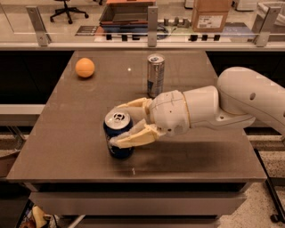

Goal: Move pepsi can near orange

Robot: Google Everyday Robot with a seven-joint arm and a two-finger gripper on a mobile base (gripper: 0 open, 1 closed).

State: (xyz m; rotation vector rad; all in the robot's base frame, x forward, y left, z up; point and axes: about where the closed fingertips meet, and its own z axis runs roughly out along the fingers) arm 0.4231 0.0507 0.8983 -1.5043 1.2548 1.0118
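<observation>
The pepsi can (pixel 118 141) stands upright on the grey table (pixel 67 133), in the front half of the tabletop and a little left of its middle. Its silver top faces up, and its dark-blue side shows below the finger that crosses it.

The gripper (pixel 115 126) is clenched around the pepsi can. One pale finger lies across the can's front side, touching it, and the other presses against the far side near the top rim. The can sits between the two, near their tips. Whether the can's base bears on the table or is just off it cannot be told.

The white arm (pixel 249 98) reaches the pepsi can from the right, running roughly level above the tabletop, its rounded wrist housing just right of the can.

The orange (pixel 84 67) lies well apart from the pepsi can, beyond it and to the left, near the table's far left corner. Nothing touches it.

A slim silver can (pixel 155 75) stands upright beyond the pepsi can and to its right. It rises just behind the gripper's rear finger and wrist, and whether it touches them cannot be told.

Farther beyond the pepsi can, past the table's back edge, a rail (pixel 133 44) with upright posts runs across the view. Behind it a cardboard box (pixel 212 14) sits off to the right and an office chair (pixel 67 8) to the left.
</observation>
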